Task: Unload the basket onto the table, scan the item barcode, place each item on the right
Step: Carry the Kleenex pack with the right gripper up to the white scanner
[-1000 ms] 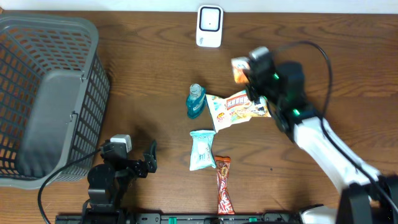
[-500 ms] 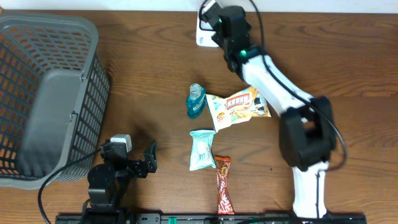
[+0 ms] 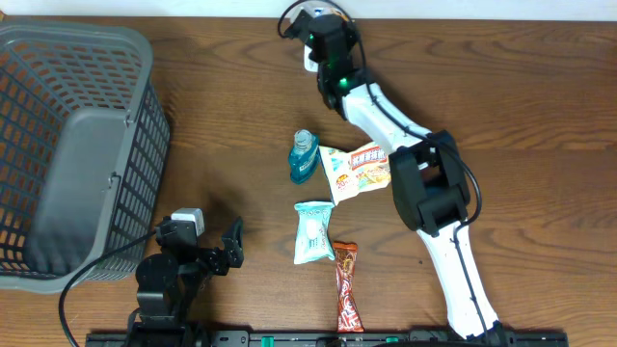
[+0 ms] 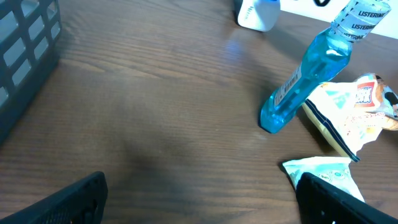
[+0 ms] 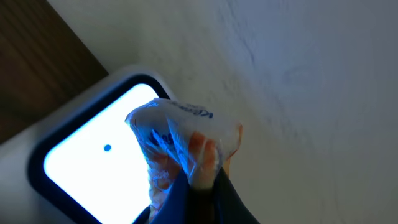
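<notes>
In the right wrist view my right gripper (image 5: 199,186) is shut on a small crinkled snack packet (image 5: 180,137), pinching its lower edge. The packet hangs directly in front of the scanner's (image 5: 93,155) lit white screen and is washed in its blue light. From overhead, the right gripper (image 3: 323,34) reaches to the table's back edge and covers most of the white scanner (image 3: 307,61); the packet is only partly hidden there. My left gripper (image 3: 229,253) rests open at the front left, its fingers (image 4: 56,199) wide apart over bare wood, holding nothing.
A blue mouthwash bottle (image 3: 304,156), an orange-and-white snack bag (image 3: 359,170), a teal packet (image 3: 313,231) and a red bar (image 3: 346,286) lie mid-table. A grey mesh basket (image 3: 145,145) fills the left side. The bottle (image 4: 305,81) shows ahead of the left gripper.
My right arm has swung from the right of the snack bag up and left to the scanner, carrying the packet in front of the screen. The left arm has not moved.
</notes>
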{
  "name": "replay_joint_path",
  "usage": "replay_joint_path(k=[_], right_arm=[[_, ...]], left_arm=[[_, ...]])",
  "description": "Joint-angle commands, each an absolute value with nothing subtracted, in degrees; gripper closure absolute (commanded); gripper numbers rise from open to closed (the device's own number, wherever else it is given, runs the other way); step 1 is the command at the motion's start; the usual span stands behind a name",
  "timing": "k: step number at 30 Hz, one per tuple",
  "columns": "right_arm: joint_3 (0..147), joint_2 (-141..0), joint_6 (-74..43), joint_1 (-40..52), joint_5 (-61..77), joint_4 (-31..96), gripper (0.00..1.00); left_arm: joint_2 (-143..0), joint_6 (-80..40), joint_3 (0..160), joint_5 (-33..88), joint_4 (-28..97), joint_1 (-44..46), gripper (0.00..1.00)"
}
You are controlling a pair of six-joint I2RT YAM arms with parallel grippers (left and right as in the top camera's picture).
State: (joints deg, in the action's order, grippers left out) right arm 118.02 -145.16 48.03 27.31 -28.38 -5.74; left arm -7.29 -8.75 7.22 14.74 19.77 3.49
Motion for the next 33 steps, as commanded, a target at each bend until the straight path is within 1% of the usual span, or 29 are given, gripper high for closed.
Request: replay_joint_path(k=[1,4,7,11,18,25,33], right_arm=[[119.7,-146.3,50.0,29.0,-28.8,-7.0,0.99],[119.7,-146.3,52.9,29.0,-30.1,-6.6,0.99],[119.7,-146.2,58.4,28.9,-33.5,-6.4,0.99],[119.7,-145.0,58.8,28.4,-38.1,-5.3,0.99],[119.6,-138.8,58.7,25.4,-40.3,10.1,0.99],[119.5,-132.5,46.8,17.0,-46.2,22.9,0.99],[119.5,-129.4,24.3,5.2,-46.0,39.3,0.99]], left_arm=[[-7.1,-8.8,7.0,15.0,21.0,3.7,0.04],[-7.1,-8.8,7.0,15.0,21.0,3.7,0.04],[-7.1,-8.8,7.0,15.0,21.0,3.7,0.03],[-7.1,-8.8,7.0,15.0,21.0,3.7,0.04],[-7.1,-8.8,7.0,15.0,21.0,3.7,0.03],[-7.1,-8.8,7.0,15.0,21.0,3.7,0.03],[-7.1,-8.8,7.0,15.0,21.0,3.7,0.03]])
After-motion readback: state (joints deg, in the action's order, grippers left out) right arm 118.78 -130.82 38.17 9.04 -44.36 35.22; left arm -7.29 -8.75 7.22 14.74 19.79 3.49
